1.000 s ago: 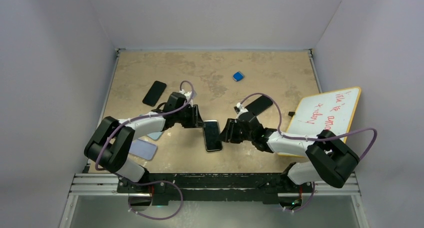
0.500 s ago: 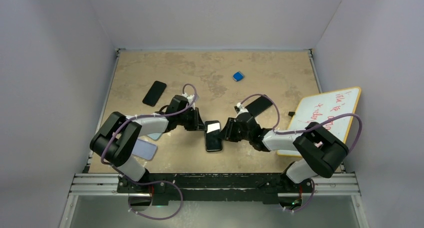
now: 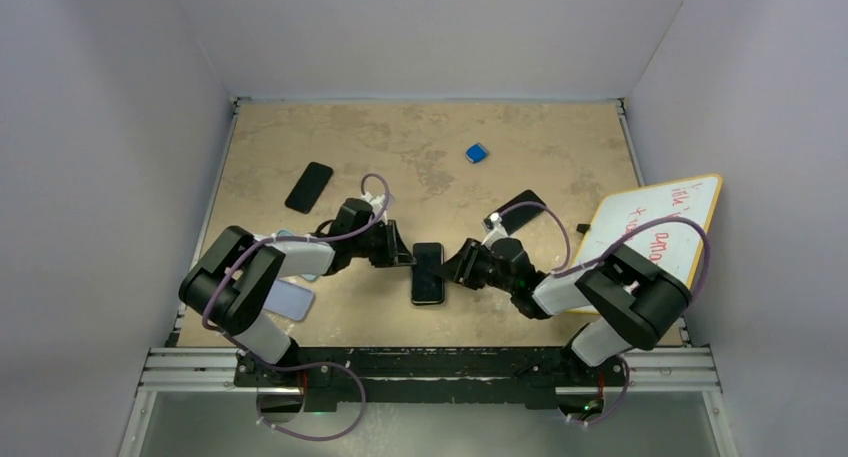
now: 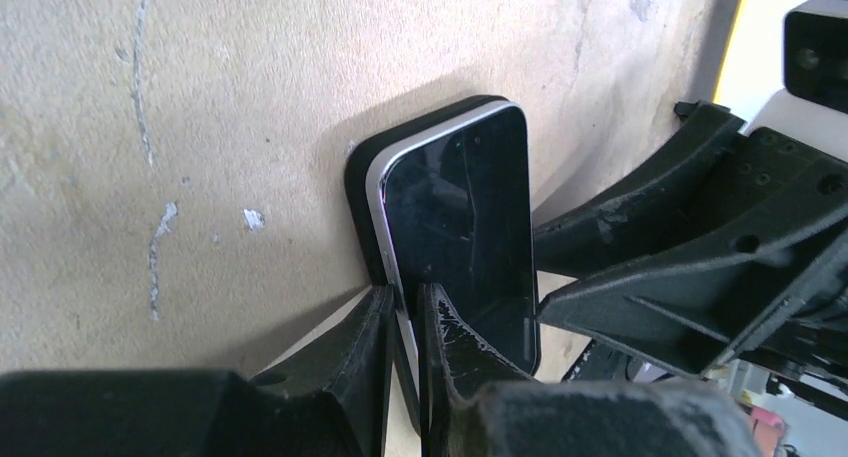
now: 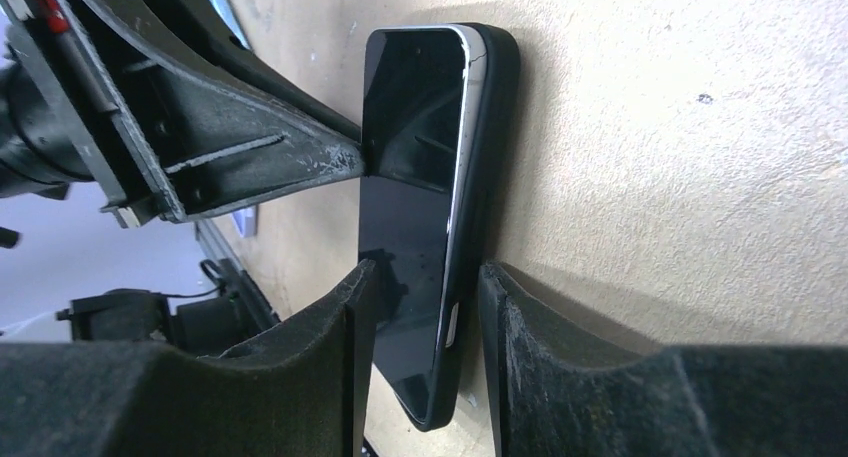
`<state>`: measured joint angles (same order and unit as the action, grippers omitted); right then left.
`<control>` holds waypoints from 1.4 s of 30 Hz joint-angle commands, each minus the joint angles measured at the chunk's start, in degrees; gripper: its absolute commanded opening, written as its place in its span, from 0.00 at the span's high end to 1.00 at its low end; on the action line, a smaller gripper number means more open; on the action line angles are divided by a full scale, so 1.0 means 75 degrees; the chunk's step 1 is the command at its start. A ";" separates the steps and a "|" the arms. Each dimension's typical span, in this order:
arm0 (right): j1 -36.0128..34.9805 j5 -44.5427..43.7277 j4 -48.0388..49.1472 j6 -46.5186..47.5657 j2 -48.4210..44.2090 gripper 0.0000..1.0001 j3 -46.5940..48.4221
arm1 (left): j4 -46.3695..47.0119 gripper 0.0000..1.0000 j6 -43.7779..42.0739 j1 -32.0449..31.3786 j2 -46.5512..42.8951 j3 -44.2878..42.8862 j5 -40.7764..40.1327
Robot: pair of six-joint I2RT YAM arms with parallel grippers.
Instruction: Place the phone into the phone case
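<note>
The phone (image 3: 427,273), dark-screened with a silver edge, lies in a black phone case at the table's centre front. In the left wrist view the phone (image 4: 460,217) sits in the case (image 4: 362,177), whose rim shows along its left side. My left gripper (image 3: 408,259) is shut on the phone's left edge, which is pinched between the jaws (image 4: 405,312). My right gripper (image 3: 449,270) comes from the right. Its fingers straddle the phone (image 5: 405,177) and the case (image 5: 495,97) together, still part open.
A second black phone (image 3: 309,186) lies at the back left and another (image 3: 515,210) behind my right arm. A small blue object (image 3: 476,153) is at the back. A whiteboard (image 3: 655,232) leans at the right. Pale blue cases (image 3: 287,299) lie at the front left.
The left gripper has closed on the phone's left edge. The phone has settled straighter and flatter in the case.
</note>
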<state>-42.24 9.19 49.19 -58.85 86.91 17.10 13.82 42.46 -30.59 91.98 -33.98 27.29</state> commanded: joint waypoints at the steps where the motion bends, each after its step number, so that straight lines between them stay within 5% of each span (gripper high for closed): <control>1: -0.0004 0.0546 0.3056 -0.0951 0.0494 0.57 -0.0250 | 0.0482 0.84 0.0597 -0.0104 -0.0219 0.0593 0.0895; 10: -0.0003 0.0534 0.3125 -0.0923 0.1137 0.65 -0.0107 | 0.1300 0.84 0.1125 -0.0104 -0.0431 0.1114 0.1222; 13: 0.0002 0.0604 0.2996 -0.0966 0.1207 0.81 -0.0075 | 0.2495 0.84 0.1732 -0.0105 -0.0447 0.1494 0.1598; 16: 0.0055 0.0669 0.2744 -0.0823 0.1031 1.00 0.0137 | 0.2151 0.80 0.1737 -0.0069 -0.0833 0.1363 0.1667; 28: 0.0419 0.1216 0.0937 0.0209 -0.1501 1.00 0.0598 | -0.1824 0.28 -0.0194 0.1397 -0.4033 -0.0308 0.1501; 35: 0.0448 0.2272 0.1873 -0.0165 -0.2769 1.00 0.0631 | 0.0119 0.20 0.0734 0.1746 -0.4546 -0.0204 0.3280; 42: 0.0446 0.2545 0.2063 -0.0285 -0.3650 1.00 0.0794 | 0.1416 0.19 0.1239 0.1738 -0.4918 -0.0065 0.3713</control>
<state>-38.94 25.06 57.87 -59.59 62.57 19.49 15.53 49.17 -17.96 57.82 -35.03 50.72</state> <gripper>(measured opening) 0.049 0.805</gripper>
